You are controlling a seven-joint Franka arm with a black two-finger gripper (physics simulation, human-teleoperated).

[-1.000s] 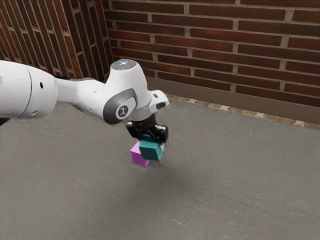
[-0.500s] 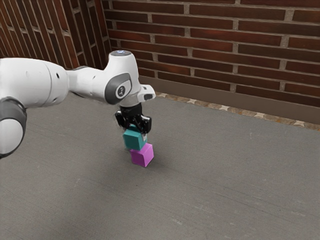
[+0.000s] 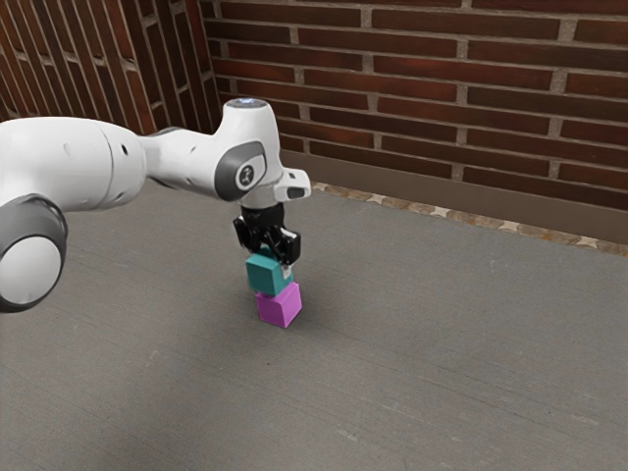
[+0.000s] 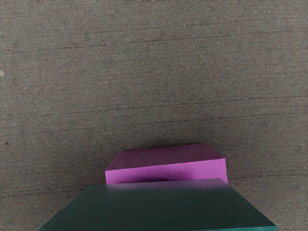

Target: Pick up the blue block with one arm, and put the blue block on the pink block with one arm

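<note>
The blue block (image 3: 268, 274), teal in colour, stands on top of the pink block (image 3: 280, 306) on the grey floor, set slightly toward the exterior view's left of it. My gripper (image 3: 268, 257) points straight down over the stack and is shut on the blue block's upper part. In the wrist view the blue block (image 4: 159, 207) lies just under my hand, with the pink block (image 4: 168, 166) showing beyond and below it.
The grey surface (image 3: 442, 343) spreads out flat around the stack. A brick wall (image 3: 442, 88) runs along the back and the exterior view's left, with a pebble strip (image 3: 461, 216) at its foot.
My arm carried the blue block from beside the pink block, toward the exterior view's left and back, then set it down onto the pink block's top. The pink block has stayed put.
</note>
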